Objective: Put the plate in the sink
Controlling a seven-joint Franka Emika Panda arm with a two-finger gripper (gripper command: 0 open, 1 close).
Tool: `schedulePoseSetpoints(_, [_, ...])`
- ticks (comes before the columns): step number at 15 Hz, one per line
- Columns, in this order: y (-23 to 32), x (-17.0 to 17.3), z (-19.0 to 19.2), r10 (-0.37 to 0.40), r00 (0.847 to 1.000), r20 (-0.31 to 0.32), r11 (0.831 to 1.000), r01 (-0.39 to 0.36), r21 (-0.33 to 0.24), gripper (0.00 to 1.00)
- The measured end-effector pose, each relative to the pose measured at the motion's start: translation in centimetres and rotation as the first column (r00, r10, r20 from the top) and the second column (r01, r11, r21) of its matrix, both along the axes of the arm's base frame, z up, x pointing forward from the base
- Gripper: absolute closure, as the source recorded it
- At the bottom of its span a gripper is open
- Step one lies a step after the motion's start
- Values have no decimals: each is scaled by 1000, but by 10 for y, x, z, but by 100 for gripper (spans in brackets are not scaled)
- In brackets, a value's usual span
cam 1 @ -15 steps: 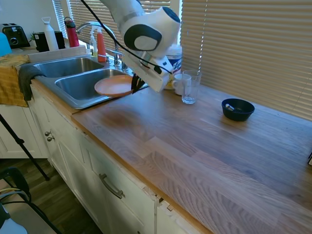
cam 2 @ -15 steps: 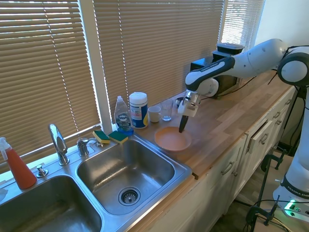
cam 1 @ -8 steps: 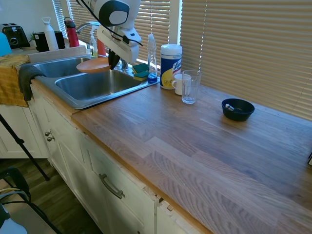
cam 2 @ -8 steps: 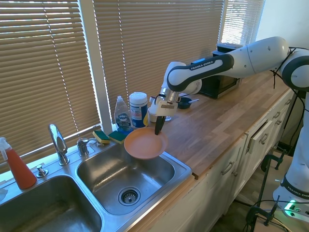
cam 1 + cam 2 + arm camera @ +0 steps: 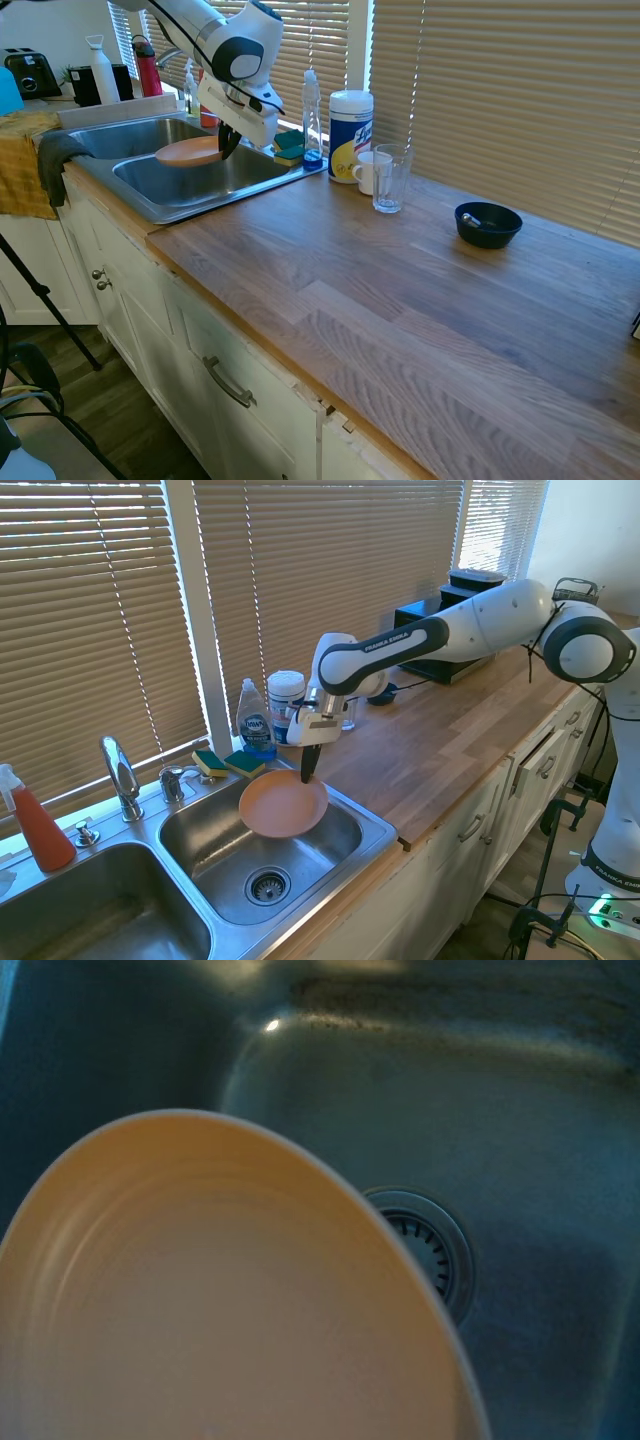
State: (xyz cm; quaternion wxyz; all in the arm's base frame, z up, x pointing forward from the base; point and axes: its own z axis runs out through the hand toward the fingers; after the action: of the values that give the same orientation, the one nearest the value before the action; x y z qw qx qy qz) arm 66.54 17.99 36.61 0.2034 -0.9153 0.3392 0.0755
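Note:
The salmon-orange plate [image 5: 188, 152] [image 5: 282, 805] hangs roughly level above the near basin of the steel sink [image 5: 150, 203] [image 5: 372, 830], above its floor. My gripper [image 5: 228, 145] [image 5: 307, 773] is shut on the plate's rim, on the side toward the counter. In the wrist view the plate [image 5: 220, 1300] fills the lower left, with the basin's drain [image 5: 430, 1245] showing past its edge. The curved chrome faucet [image 5: 121, 773] stands behind the divider between the two basins.
Sponges [image 5: 228, 763], a dish soap bottle [image 5: 254, 720] and a wipes canister [image 5: 287, 706] line the sink's back rim. A mug and glass [image 5: 390, 178] and a dark blue bowl [image 5: 488, 224] sit on the wooden counter. A red bottle [image 5: 36, 825] stands at the far basin.
The arm carried the plate from the counter edge over the near basin, a little further toward the faucet side.

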Motion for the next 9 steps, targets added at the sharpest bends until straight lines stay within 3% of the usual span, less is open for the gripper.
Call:
schedulePoseSetpoints(6, [75, 26, -53, 30, 998, -62, 997, -34, -65, 100])
schedulePoseSetpoints(9, [86, 41, -84, 16, 995, -101, 996, -25, -90, 100])
